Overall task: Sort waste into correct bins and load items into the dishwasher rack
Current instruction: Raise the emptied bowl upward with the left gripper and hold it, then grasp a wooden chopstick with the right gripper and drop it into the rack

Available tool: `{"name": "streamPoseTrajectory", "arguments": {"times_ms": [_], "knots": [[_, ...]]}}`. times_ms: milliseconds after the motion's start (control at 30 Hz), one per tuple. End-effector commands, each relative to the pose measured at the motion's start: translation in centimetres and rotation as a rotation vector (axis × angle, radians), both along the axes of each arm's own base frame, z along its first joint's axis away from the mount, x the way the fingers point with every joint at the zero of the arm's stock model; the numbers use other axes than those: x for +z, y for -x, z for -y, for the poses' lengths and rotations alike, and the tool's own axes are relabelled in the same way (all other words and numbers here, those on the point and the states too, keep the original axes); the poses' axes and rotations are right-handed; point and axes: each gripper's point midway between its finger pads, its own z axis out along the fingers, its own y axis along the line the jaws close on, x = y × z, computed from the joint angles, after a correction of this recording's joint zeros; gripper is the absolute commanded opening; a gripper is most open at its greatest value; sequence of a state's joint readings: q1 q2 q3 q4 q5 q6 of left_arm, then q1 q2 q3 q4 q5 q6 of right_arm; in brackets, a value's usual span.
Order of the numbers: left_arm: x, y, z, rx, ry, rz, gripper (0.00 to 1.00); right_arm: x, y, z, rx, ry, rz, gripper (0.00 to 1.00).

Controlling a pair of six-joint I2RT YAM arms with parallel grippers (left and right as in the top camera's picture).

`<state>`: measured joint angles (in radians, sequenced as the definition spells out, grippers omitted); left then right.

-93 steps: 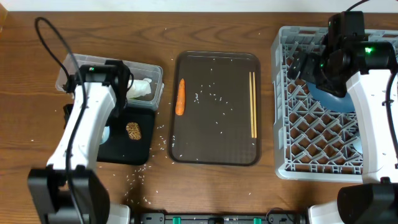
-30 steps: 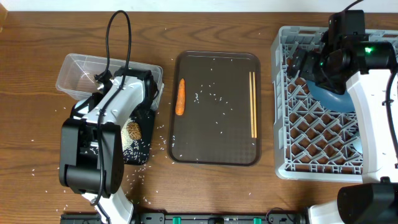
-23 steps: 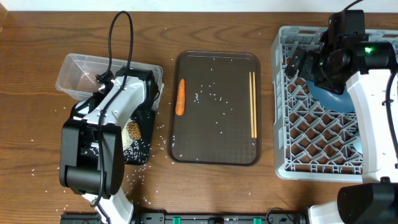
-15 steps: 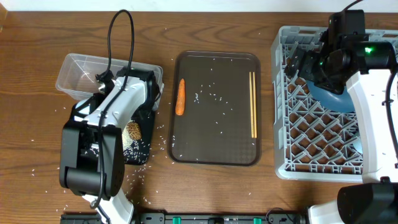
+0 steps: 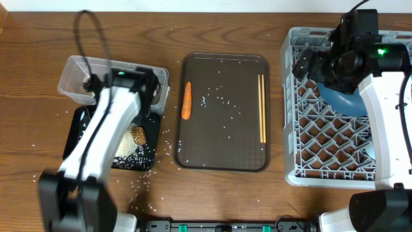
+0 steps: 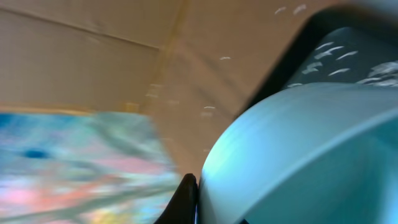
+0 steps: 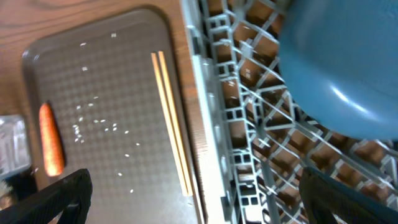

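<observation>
Left gripper (image 5: 149, 96): closed on a pale blue round bowl (image 6: 298, 155), one dark finger seen against its rim; held left of centre, by the clear plastic tub (image 5: 74, 77).
Right gripper (image 7: 196, 186): spread wide, nothing held; positioned over the upper left corner of the grey lattice plastic rack (image 5: 322, 154).
Shallow glossy black tray (image 5: 82, 122): lower left, loaded with white rice grains (image 5: 125, 149) and a brown food lump (image 5: 137, 135).
Orange carrot (image 5: 187, 100): laid on the flat brown tray (image 5: 225, 138), centre.
Dark-blue round plate (image 5: 341, 98): propped in the rack, upper right.

A brown wooden table (image 5: 212, 193) with a lengthwise grain fills the overhead view. Beyond the table's far edge runs a pale, featureless strip (image 5: 193, 5), and along its near edge sits a black rail (image 5: 212, 225). Light falls evenly on the table, with soft shadows.
</observation>
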<state>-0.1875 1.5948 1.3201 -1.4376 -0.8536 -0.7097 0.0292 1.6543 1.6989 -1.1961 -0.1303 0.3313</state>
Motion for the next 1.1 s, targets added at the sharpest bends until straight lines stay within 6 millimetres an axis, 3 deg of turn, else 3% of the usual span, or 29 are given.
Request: {"name": "streamPoseTrajectory", "arguments": {"times_ms": [0, 67, 167, 233, 333, 533, 733, 900, 1067], "knots": [[1.0, -0.4, 3.2, -0.049, 0.269, 0.102, 0.06, 0.7, -0.3, -2.5, 0.167, -0.081, 0.048, 0.99], [2.1, -1.4, 5.7, -0.113, 0.447, 0.205, 0.06, 1.4, -0.2, -4.9, 0.274, -0.155, 0.076, 0.88], [4.3, -3.2, 9.5, -0.256, 0.674, 0.341, 0.06, 0.9, 0.2, -7.1, 0.329, -0.156, 0.06, 0.8], [6.4, -4.3, 11.8, -0.362, 0.792, 0.442, 0.06, -0.4, 0.2, -7.8, 0.32, -0.087, 0.025, 0.8], [8.9, -4.7, 13.8, -0.468, 0.895, 0.54, 0.06, -2.8, -0.1, -7.0, 0.222, 0.09, -0.037, 0.82], [10.3, -4.1, 15.7, -0.595, 0.972, 0.542, 0.06, -7.7, -1.1, -8.3, 0.177, 0.14, -0.144, 0.84], [10.6, -3.7, 17.7, -0.656, 1.074, 0.521, 0.06, -13.2, -1.2, -12.2, 0.347, -0.003, -0.261, 0.63], [10.7, -3.8, 18.2, -0.68, 1.097, 0.519, 0.06, -17.7, -0.8, -12.6, 0.326, 0.023, -0.361, 0.51], [10.7, -3.7, 18.2, -0.687, 1.094, 0.513, 0.06, -20.8, -0.5, -12.0, 0.294, 0.069, -0.429, 0.5]]}}
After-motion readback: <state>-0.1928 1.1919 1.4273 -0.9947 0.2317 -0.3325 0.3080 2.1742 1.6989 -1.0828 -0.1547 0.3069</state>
